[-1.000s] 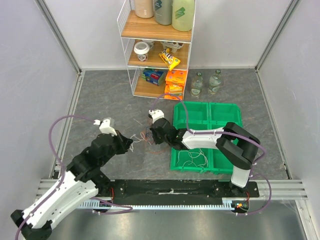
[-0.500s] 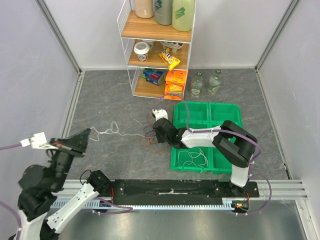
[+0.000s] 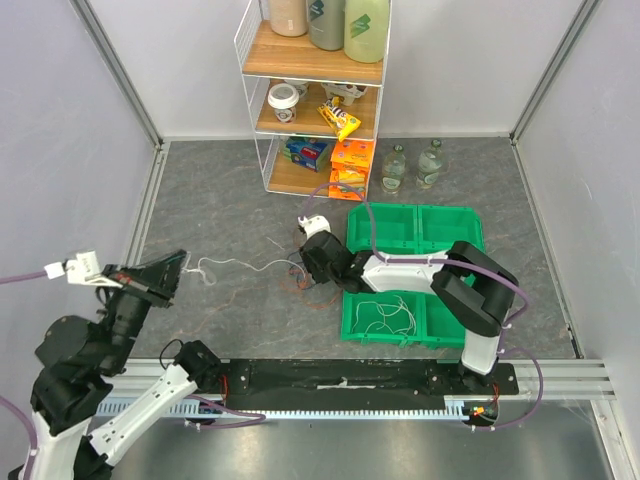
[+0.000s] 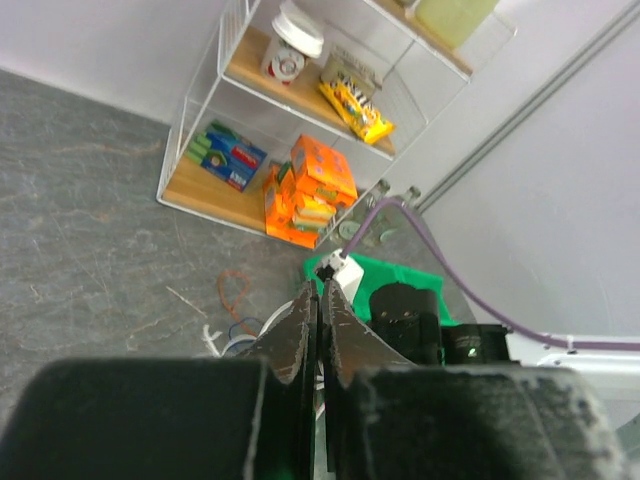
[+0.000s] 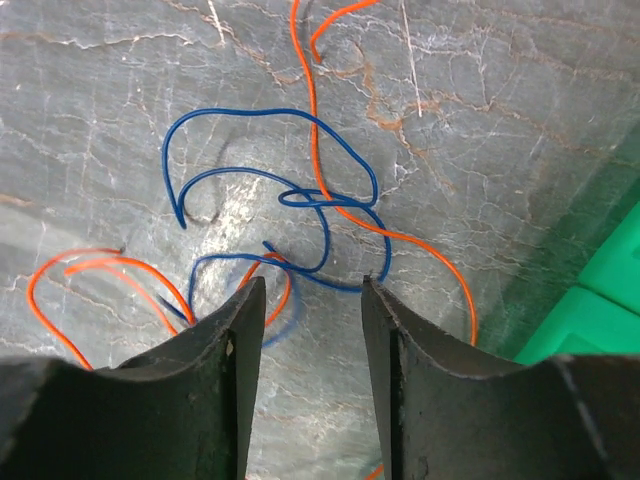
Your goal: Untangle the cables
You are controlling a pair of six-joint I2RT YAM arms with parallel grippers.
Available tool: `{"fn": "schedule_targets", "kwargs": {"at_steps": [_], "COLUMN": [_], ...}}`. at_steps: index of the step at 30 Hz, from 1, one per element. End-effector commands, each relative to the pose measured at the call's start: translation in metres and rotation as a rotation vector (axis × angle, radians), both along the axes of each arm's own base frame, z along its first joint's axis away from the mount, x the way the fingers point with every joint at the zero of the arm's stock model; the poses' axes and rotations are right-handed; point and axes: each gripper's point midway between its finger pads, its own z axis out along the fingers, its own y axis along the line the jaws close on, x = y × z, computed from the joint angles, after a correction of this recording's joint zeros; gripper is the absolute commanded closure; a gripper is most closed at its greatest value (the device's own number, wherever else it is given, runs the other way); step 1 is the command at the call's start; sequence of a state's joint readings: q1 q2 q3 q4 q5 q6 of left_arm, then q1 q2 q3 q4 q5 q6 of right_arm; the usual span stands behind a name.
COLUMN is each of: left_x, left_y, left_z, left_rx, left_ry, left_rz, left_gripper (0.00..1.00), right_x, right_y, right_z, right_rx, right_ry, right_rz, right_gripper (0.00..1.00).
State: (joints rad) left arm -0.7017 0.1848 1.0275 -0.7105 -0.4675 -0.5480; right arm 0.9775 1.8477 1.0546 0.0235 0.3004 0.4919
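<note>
A loose tangle of blue cable (image 5: 330, 215) and orange cable (image 5: 400, 245) lies on the grey floor, seen as a small knot (image 3: 303, 285) left of the green bin (image 3: 400, 230). My right gripper (image 5: 312, 290) hovers low over it, open, nothing between its jaws. A white cable (image 3: 240, 264) runs from the tangle leftward to my left gripper (image 3: 180, 264), which is lifted at the far left and shut on the cable's end. In the left wrist view that gripper (image 4: 320, 292) has its jaws pressed together, with white cable (image 4: 235, 345) and an orange loop (image 4: 235, 290) beyond.
Another white cable (image 3: 385, 315) lies in the bin's near compartment. A wire shelf (image 3: 315, 120) with snacks and bottles stands at the back, two glass bottles (image 3: 410, 165) beside it. Walls close in both sides.
My left arm swung back and to the left, drawing the white cable out of the tangle. The right gripper, shut before, has opened over the blue and orange cables.
</note>
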Motion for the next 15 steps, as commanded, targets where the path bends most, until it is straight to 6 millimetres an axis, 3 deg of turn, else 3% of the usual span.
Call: {"fn": "schedule_targets", "kwargs": {"at_steps": [1, 4, 9, 10, 11, 15], "left_x": [0.012, 0.014, 0.010, 0.009, 0.009, 0.012], "left_y": [-0.024, -0.031, -0.029, -0.029, -0.030, -0.038], "left_z": [-0.006, 0.001, 0.035, 0.039, 0.044, 0.041], "left_rx": [0.093, 0.106, 0.110, 0.114, 0.122, 0.121], "left_ry": [0.056, 0.068, 0.017, 0.007, 0.002, 0.020], "left_rz": [-0.063, -0.091, -0.098, -0.106, -0.108, -0.134], "left_gripper": [0.98, 0.98, 0.98, 0.98, 0.98, 0.98], "right_x": [0.001, -0.011, -0.029, -0.033, -0.047, -0.077], "right_y": [0.007, 0.008, 0.010, 0.017, 0.036, 0.074], "right_z": [0.049, 0.063, 0.086, 0.097, 0.118, 0.155], "right_rx": [0.047, 0.052, 0.099, 0.137, 0.236, 0.491], "right_ry": [-0.075, -0.099, -0.146, -0.165, -0.187, -0.153], "right_rz": [0.078, 0.154, 0.248, 0.286, 0.380, 0.516], "right_gripper": [0.45, 0.41, 0.36, 0.34, 0.31, 0.26]}}
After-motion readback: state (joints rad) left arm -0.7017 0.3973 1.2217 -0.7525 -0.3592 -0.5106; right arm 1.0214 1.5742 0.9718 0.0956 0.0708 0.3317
